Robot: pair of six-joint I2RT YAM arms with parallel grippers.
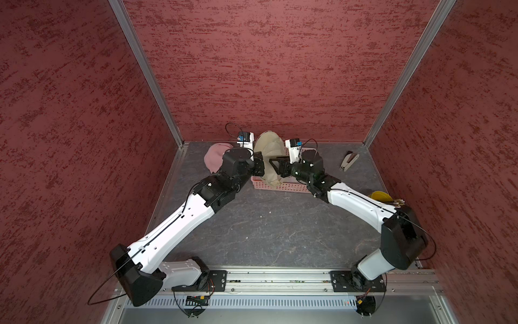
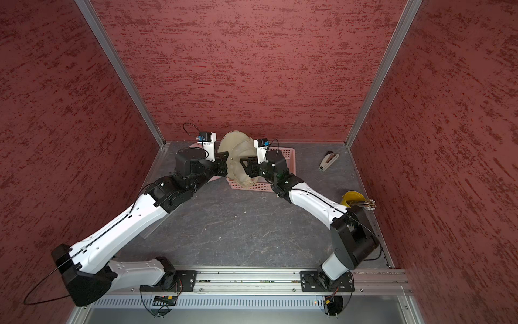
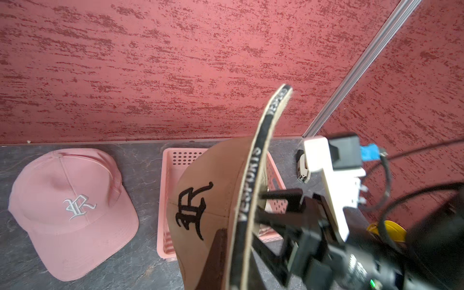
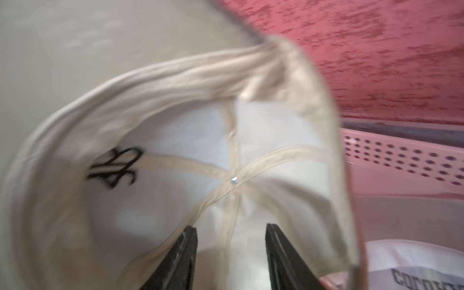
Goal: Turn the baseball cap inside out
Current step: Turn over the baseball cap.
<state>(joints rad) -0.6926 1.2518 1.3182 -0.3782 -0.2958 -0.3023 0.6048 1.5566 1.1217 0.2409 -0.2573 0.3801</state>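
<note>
Both arms are extended from the front rail with elbows swung outward, left arm (image 1: 179,224) and right arm (image 1: 361,204), forearms converging at the back centre of the table (image 1: 280,230). Wrists are levelled toward each other, with the baseball cap (image 1: 269,151) suspended between them. The cap is held off the table, above the near-left corner of the pink basket (image 1: 280,186), brim pointed up toward the back wall, crown hanging down. In both top views the left gripper (image 1: 259,168) is seen pressed against the crown's side and clamped shut on the cap's fabric; in the left wrist view one dark finger (image 3: 217,248) is laid against the outer crown (image 3: 200,180) beside the black embroidered letter. The right gripper (image 1: 276,165) is aimed into the cap's opening from the opposite side. In the right wrist view its jaws are parted, tips (image 4: 230,226) directed at the crown's inside near the centre rivet; nothing is pinched between them, and contact with the lining cannot be confirmed because of blur. Outer face is shown outward, seam tape inward, so the crown is not yet turned. A pink cap (image 3: 72,208) is laid flat on the table to the left of the basket, apart from it. A yellow cup (image 2: 351,197) is placed near the right arm's elbow.
</note>
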